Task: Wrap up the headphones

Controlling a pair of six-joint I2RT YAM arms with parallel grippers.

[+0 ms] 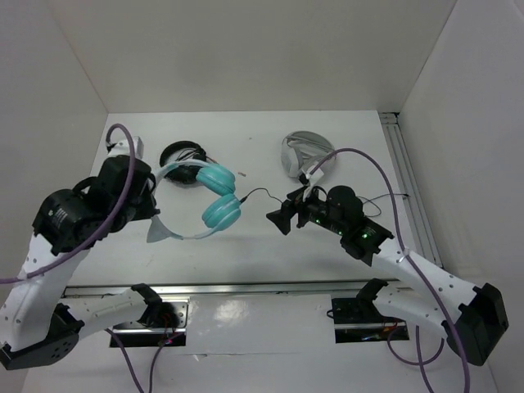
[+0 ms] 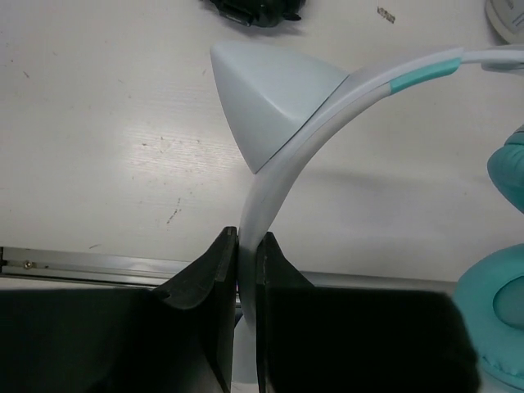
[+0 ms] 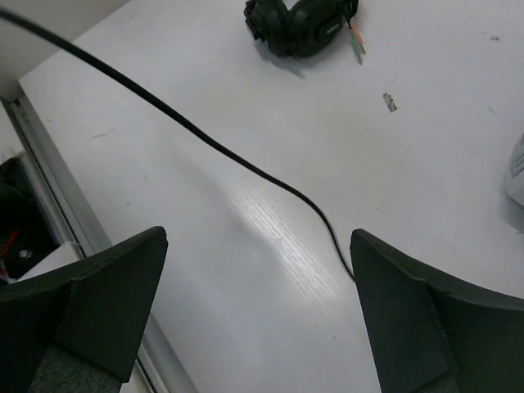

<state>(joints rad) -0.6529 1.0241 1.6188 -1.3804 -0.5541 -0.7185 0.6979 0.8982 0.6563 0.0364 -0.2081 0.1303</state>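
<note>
Headphones (image 1: 221, 211) headband clamped in left tool (image 2: 246, 239); right tool (image 3: 259, 237) spread wide, empty, over cable (image 3: 205, 140); black headphones (image 3: 299, 24) marking unreadable.

headphones (image 1: 221, 211) in left claw, black headphones (image 1: 182, 149) behind

Top view high, looking down over table (image 1: 262, 246); wrist views close, low, both catching black headphones (image 2: 254, 10).

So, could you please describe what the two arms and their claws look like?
The left arm and right arm both have white dotted links with black joints and wrists. A purple cable loops along each. The left claw and right claw have matte black, wedge-shaped fingers. Small green lights glow on the right arm.
</note>
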